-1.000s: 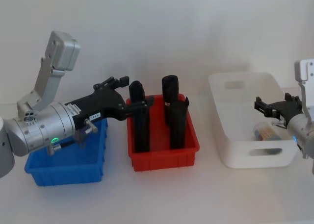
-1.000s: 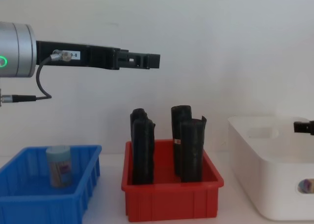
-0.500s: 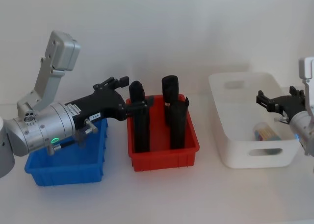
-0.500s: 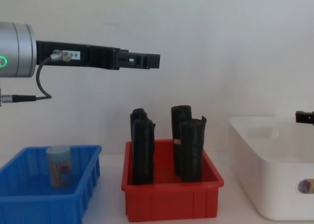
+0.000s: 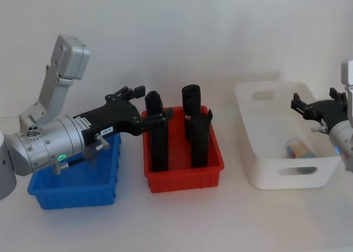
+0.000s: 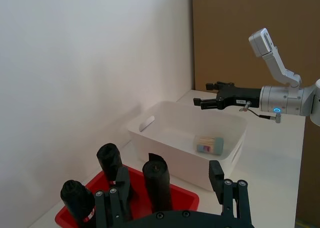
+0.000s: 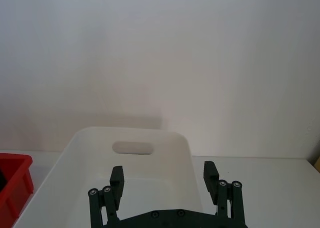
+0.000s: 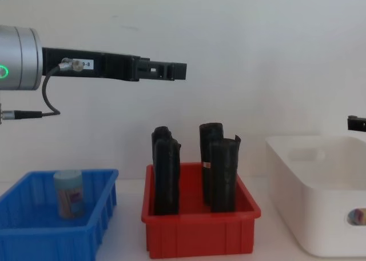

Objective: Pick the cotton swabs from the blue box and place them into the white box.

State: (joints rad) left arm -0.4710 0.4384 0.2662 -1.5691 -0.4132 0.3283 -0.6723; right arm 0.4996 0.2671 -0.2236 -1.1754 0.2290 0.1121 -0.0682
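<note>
Cotton swabs (image 5: 300,149) are gripped by neither arm. The right gripper's (image 7: 163,174) jaws are spread apart and empty, held above the white box (image 5: 265,177) near its right wall; one tub is laid on its side on that box's floor below. The left gripper's (image 8: 171,71) jaws are likewise parted (nothing between them), held high above the black rolls (image 8: 223,175) in the red bin (image 8: 200,235). A second tub (image 8: 70,193) is stood upright in the blue box (image 8: 34,238) on the tabletop (image 5: 193,219).
</note>
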